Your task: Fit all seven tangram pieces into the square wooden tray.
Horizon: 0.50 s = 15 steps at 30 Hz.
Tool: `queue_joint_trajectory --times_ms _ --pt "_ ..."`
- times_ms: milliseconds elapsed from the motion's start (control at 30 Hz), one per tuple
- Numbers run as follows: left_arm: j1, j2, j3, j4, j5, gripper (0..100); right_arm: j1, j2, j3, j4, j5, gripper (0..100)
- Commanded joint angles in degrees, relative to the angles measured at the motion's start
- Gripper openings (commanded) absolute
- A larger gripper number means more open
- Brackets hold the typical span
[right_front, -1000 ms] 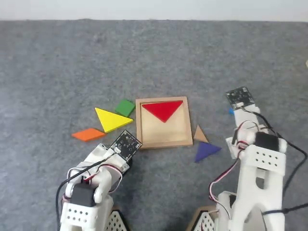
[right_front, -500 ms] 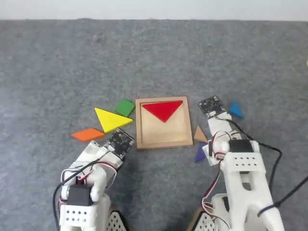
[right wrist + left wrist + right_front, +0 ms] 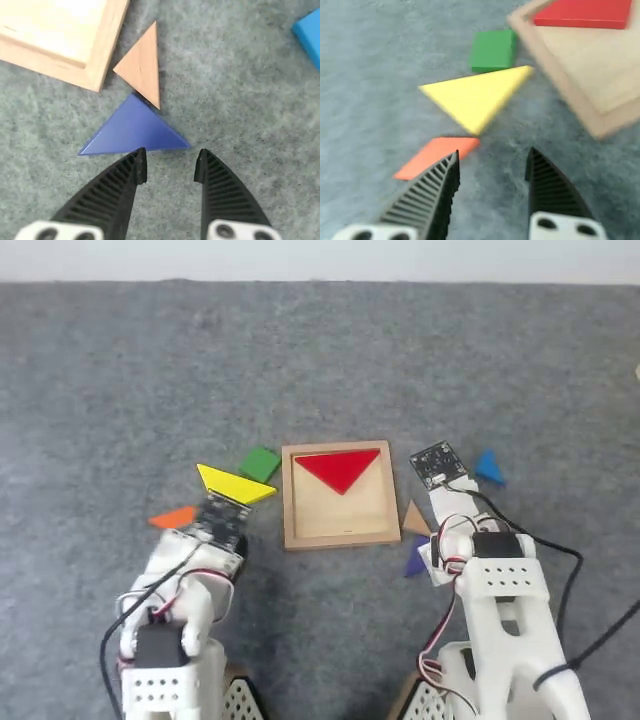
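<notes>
Tray (image 3: pixel 288 502) holds one red triangle; six pieces lie on the carpet

The square tray is pale wood with a raised rim. It sits on a grey, felt-like carpet (image 3: pixel 320 360) between the two arms. A flat, smooth red triangle (image 3: pixel 338 468) lies inside with its long side along the far rim.

On the left arm's side of the tray lie a yellow triangle (image 3: pixel 240 483), a green square (image 3: pixel 260 463) and an orange parallelogram (image 3: pixel 175 517). The left gripper (image 3: pixel 492 155) hangs partly open with nothing between its ribbed black fingers (image 3: pixel 435 200). One fingertip is just beside the orange parallelogram.

On the other side, a tan triangle (image 3: pixel 142 67) with bare wood grain lies just beside the tray's rim. Its tip nearly meets a dark blue triangle (image 3: pixel 135 132). A light blue piece (image 3: pixel 488 468) lies farther off. The right gripper (image 3: pixel 172 152) is also parted and empty, its tips at the dark blue triangle's near edge.
</notes>
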Motion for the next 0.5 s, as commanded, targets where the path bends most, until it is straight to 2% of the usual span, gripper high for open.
queue_joint_trajectory --times_ms 0,133,233,367,467 --pt "-4.57 0.09 -8.04 0.62 1.58 21 -0.4 0.04 0.09 -0.92 -1.76 17.0" --pt "-4.75 2.73 -14.99 3.34 1.23 21 -0.4 0.04 1.85 -2.51 -1.49 17.0" --pt "-5.27 11.25 -22.11 3.78 0.88 21 -0.4 -0.13 3.25 -4.44 -1.49 17.0" --pt "-8.35 30.86 -37.49 4.31 1.23 21 -0.4 -0.13 5.71 -8.13 -1.49 17.0" --pt "-8.88 49.58 -52.35 9.67 0.97 22 -0.48 -0.48 7.47 -10.33 -1.49 17.0"
